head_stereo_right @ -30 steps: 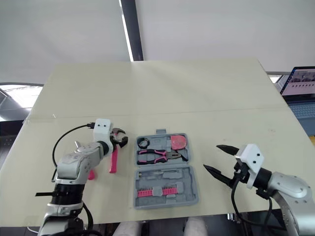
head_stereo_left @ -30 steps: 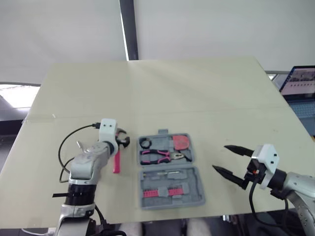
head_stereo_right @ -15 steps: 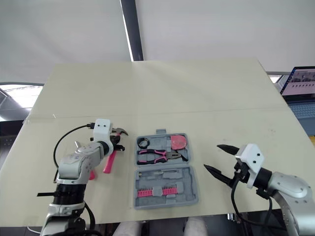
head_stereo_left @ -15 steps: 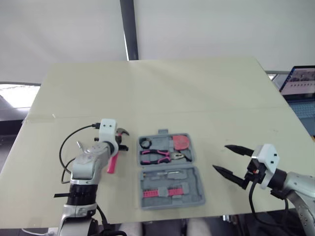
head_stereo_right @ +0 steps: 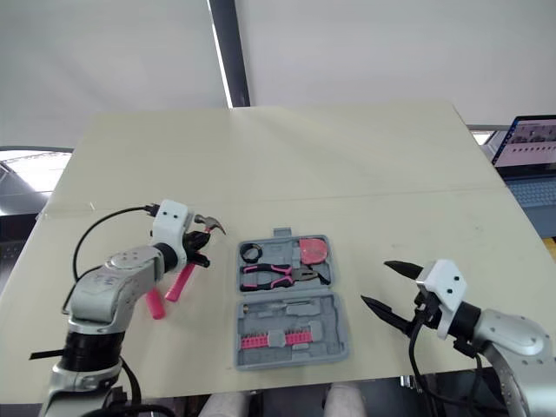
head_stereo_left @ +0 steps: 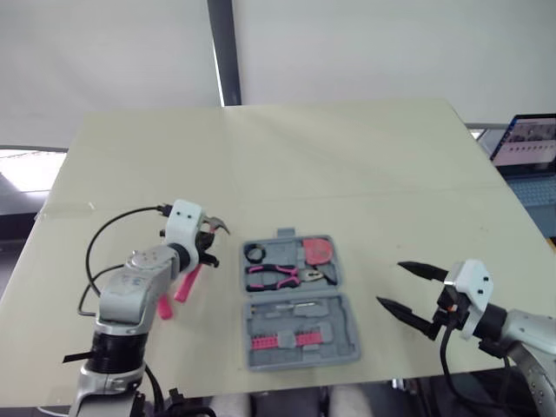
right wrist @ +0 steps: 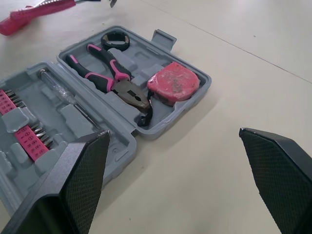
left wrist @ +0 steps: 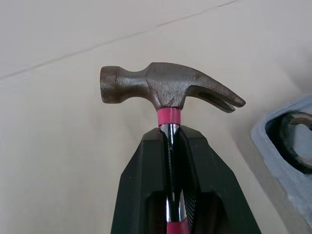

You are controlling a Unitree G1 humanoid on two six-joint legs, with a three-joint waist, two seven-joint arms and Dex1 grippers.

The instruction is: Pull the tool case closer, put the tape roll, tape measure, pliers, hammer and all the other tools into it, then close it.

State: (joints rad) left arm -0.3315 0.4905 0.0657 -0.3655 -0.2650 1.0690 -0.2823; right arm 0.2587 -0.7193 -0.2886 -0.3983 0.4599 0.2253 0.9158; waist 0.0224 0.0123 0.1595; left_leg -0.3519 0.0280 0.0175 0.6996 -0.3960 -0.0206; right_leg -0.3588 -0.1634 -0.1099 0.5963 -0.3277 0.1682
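Left gripper [left wrist: 170, 132]: jaws are closing narrow on the hammer [left wrist: 165, 87], pinching the shaft just below the head. The claw is pointing toward the tool case [head_stereo_left: 354, 334]. I am reading the hammer as sitting left of the case and apart from it, with its pink handle slanting down toward the near left. I cannot tell whether the handle end is touching the table [head_stereo_left: 347, 165].

A short pink tool [head_stereo_left: 163, 306] is lying just beside that handle, on its near left; its kind is unclear.

The case is lying open near the table's near edge. The far half is holding the tape roll [head_stereo_left: 256, 254] at the left, the tape measure [head_stereo_left: 320, 250] at the right and the pliers [head_stereo_left: 278, 276] along its near side. The near half is carrying a thin screwdriver [head_stereo_left: 291, 307] and pink bit holders [head_stereo_left: 282, 339].

Right gripper [head_stereo_left: 389, 282]: jaws are standing wide and holding nothing, hovering right of the case.

A laptop [head_stereo_left: 526, 143] is showing at the far right.
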